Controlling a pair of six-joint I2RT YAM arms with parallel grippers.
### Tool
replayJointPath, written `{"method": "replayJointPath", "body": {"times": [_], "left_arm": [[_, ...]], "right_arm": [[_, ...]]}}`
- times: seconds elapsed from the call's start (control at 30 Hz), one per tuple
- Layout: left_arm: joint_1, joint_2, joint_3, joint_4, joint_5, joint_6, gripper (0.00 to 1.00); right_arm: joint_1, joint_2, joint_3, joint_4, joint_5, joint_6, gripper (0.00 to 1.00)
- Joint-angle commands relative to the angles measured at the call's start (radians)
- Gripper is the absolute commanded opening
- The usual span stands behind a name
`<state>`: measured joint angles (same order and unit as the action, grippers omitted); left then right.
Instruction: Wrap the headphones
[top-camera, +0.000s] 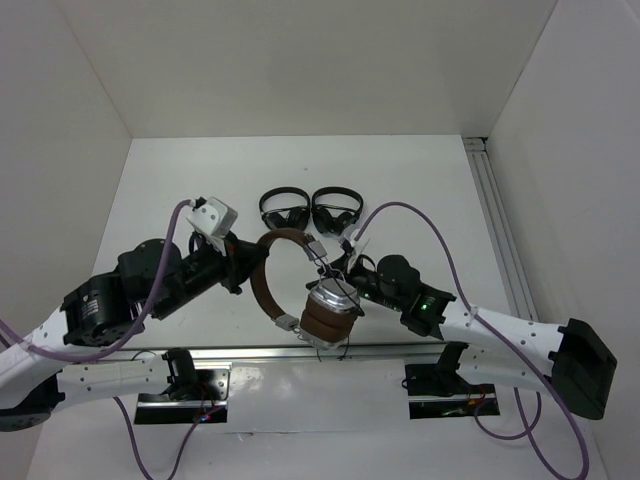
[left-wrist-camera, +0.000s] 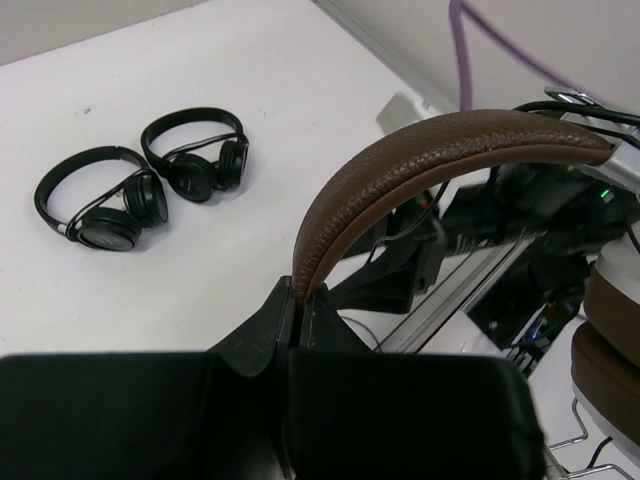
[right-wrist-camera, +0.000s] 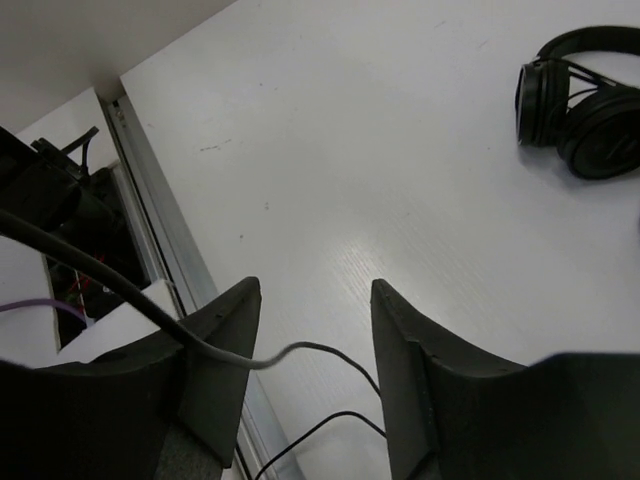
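Setting: a white table (top-camera: 180, 180) with white walls on three sides, seen from above, with two robot arms reaching in from the near edge.
Headphones (top-camera: 262, 280): near the front edge of the table, between the two arms. The brown headband (left-wrist-camera: 400, 165) arches from the left arm toward the right arm.
Earcups (top-camera: 330, 315): silver and brown, hanging close together in the air at the right end of the headband, just beside the metal rail (top-camera: 250, 352) along the table's front.
Left gripper (left-wrist-camera: 298, 315): its two black fingers are pressed together on the middle of the headband, gripping it.
Right gripper (right-wrist-camera: 315, 320): fingers spread apart and gripping nothing. It sits just behind the earcups.
Cable (right-wrist-camera: 300, 346): thin and black. It runs over one right finger and curves through the gap between the two.
Other items: two small black headphones (top-camera: 285, 210) (top-camera: 337, 208) side by side on the table, behind the brown pair.
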<state>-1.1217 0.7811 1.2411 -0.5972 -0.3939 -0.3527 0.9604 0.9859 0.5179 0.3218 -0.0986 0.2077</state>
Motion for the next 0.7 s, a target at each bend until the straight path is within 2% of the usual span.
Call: {"method": "replayJointPath", "body": {"times": [0.0,0.07,0.3,0.33,0.47,0.5,0.53,0.67], "left_arm": [[0.002,-0.017,0.073,0.119,-0.060,-0.107,0.00],[0.002,-0.008,0.098,0.119,-0.060,-0.120,0.00],[0.002,0.014,0.155,0.054,-0.095,-0.149,0.00],[0.002,0.014,0.155,0.044,-0.124,-0.161,0.00],[0.002,0.004,0.175,-0.016,-0.206,-0.199,0.00],[0.002,0.004,0.184,-0.030,-0.221,-0.227,0.00],[0.002,0.004,0.184,-0.042,-0.239,-0.239,0.00],[0.002,0.004,0.218,-0.127,-0.383,-0.331,0.00]], "right_arm": [[-0.018,0.043,-0.062,0.249,-0.055,0.068,0.54],[-0.028,0.100,-0.084,0.345,-0.055,0.084,0.46],[-0.069,0.302,-0.075,0.552,-0.078,0.142,0.42],[-0.069,0.325,-0.075,0.569,-0.087,0.142,0.38],[-0.069,0.451,-0.075,0.634,-0.096,0.162,0.33],[-0.069,0.468,-0.075,0.652,-0.096,0.162,0.26],[-0.069,0.485,-0.075,0.661,-0.096,0.162,0.24],[-0.069,0.543,-0.110,0.720,-0.096,0.183,0.19]]}}
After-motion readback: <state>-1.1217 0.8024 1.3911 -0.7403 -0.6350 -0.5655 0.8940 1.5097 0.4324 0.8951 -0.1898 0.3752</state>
